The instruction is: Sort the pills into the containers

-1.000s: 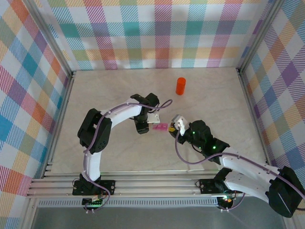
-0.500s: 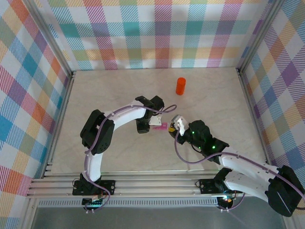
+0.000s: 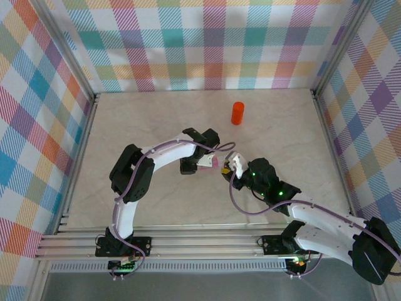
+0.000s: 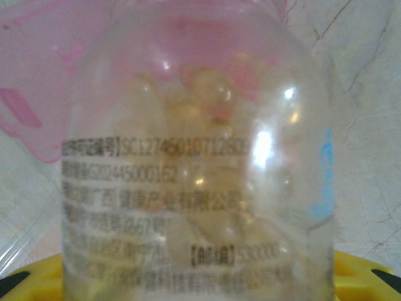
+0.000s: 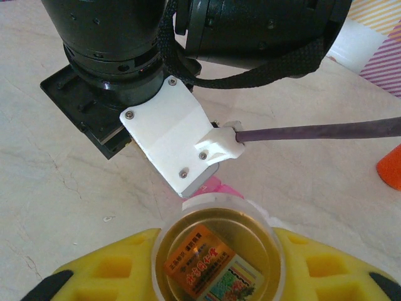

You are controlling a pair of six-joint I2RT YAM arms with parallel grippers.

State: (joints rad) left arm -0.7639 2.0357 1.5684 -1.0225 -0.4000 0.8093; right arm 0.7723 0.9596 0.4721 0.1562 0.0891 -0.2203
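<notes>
A clear pill bottle [image 4: 194,163] holding pale yellow pills [image 4: 210,91] lies tilted between the yellow fingers [image 5: 81,276] of my left gripper, which is shut on it. The right wrist view looks at a labelled, gold-coloured round container in my right gripper. The bottle's mouth points at the pink pill box [image 3: 213,163], whose edge [image 5: 220,186] peeks out beyond it. My left gripper [image 3: 207,161] hangs right over that box. The bottle fills most of the left wrist view, with the pink box [image 4: 37,94] behind it; the left jaws show on either side of it.
An orange bottle [image 3: 237,113] stands upright toward the back of the table and appears at the right edge [image 5: 391,166] of the right wrist view. The left wrist's black body [image 5: 125,50] and white camera mount [image 5: 172,138] crowd the space just beyond the gold-coloured container. Plaid walls enclose the marble tabletop [image 3: 144,125].
My left gripper has turned a little, its fingers staying nearly in place. The right gripper and its container have barely moved.
</notes>
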